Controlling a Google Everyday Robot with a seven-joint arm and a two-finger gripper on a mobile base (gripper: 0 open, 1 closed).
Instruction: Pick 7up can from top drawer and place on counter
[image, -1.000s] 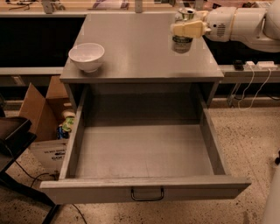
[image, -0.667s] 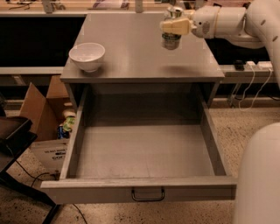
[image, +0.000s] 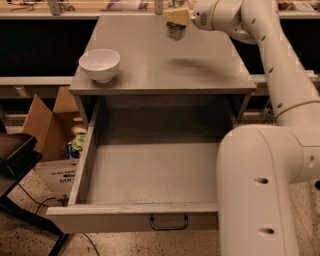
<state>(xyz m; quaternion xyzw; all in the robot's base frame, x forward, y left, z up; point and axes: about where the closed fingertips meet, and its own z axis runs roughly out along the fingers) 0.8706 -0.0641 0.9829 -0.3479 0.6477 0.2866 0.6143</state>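
Note:
The 7up can (image: 175, 30), silvery with green markings, hangs upright in my gripper (image: 176, 16) above the far middle of the grey counter (image: 150, 70). The gripper is shut on the can's middle; its cream-coloured fingers (image: 176, 15) wrap around it below the can's top. A shadow on the counter beneath shows the can is raised off the surface. The top drawer (image: 145, 175) is pulled fully out below the counter and holds nothing that I can see. Its dark pull handle (image: 169, 223) is on the front panel.
A white bowl (image: 100, 64) stands on the counter's left front. My white arm (image: 270, 165) fills the right side, covering the drawer's right end. An open cardboard box (image: 50, 130) and a dark chair (image: 15, 160) stand to the left. Shelving runs behind the counter.
My gripper has carried the can leftward and farther back over the counter. More of the arm now fills the right foreground. The bowl and drawer have not moved.

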